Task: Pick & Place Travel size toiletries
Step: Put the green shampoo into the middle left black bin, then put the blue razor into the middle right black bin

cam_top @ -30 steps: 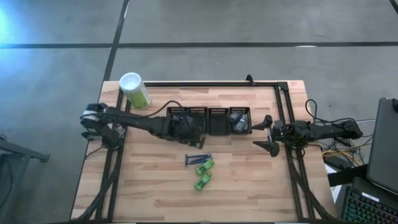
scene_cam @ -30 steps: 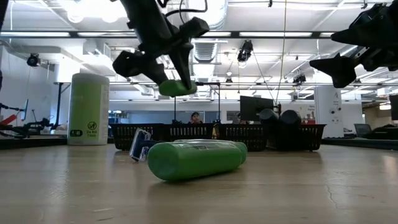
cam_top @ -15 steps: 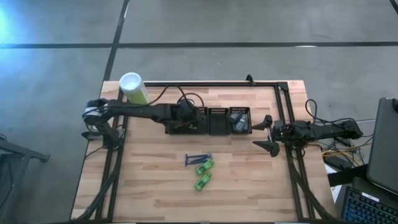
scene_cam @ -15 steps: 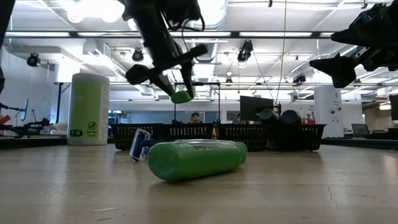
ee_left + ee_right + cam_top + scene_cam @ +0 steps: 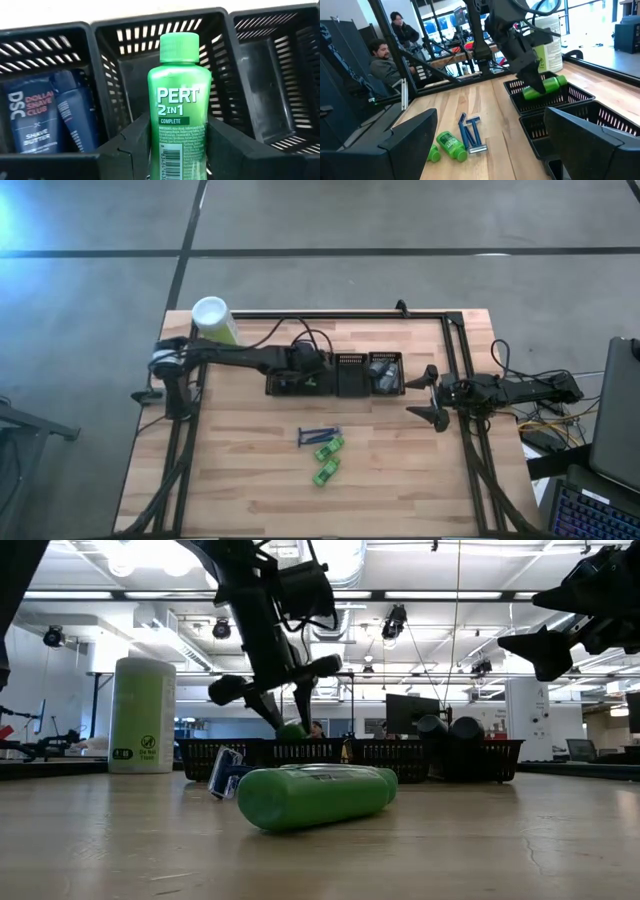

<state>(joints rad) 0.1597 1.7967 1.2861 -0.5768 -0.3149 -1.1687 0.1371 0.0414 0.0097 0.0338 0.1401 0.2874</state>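
My left gripper (image 5: 305, 370) is shut on a bright green tube (image 5: 179, 100) and holds it over the row of black mesh bins (image 5: 350, 387); in the low view the tube (image 5: 292, 728) hangs at the bins' rim. Two more green tubes (image 5: 328, 460) and blue razors (image 5: 320, 436) lie on the table nearer the front. Navy tubes (image 5: 45, 115) lie in the bin beside the one below the held tube. Grey bottles (image 5: 383, 370) fill the rightmost bin. My right gripper (image 5: 428, 395) waits open above the table's right side, touching nothing. My left gripper pinches the green tube between its two fingers (image 5: 131, 145), on the lower body (image 5: 175, 150) below the label. The capped end (image 5: 179, 42) points away from the gripper, toward the open mesh bin (image 5: 165, 30). The tube is lifted clear, slanting over that bin.
A tall pale-green white-capped canister (image 5: 216, 326) stands at the far left corner. A black rail frame (image 5: 452, 340) runs along the far and right sides. People sit beyond the table (image 5: 382, 55). Bare wood lies to the left of the loose tubes.
My left gripper has carried the green tube toward the far edge and down, from above the table's middle until it is over the bins, at their rim height. It has stayed shut on the tube. The right arm has kept still.
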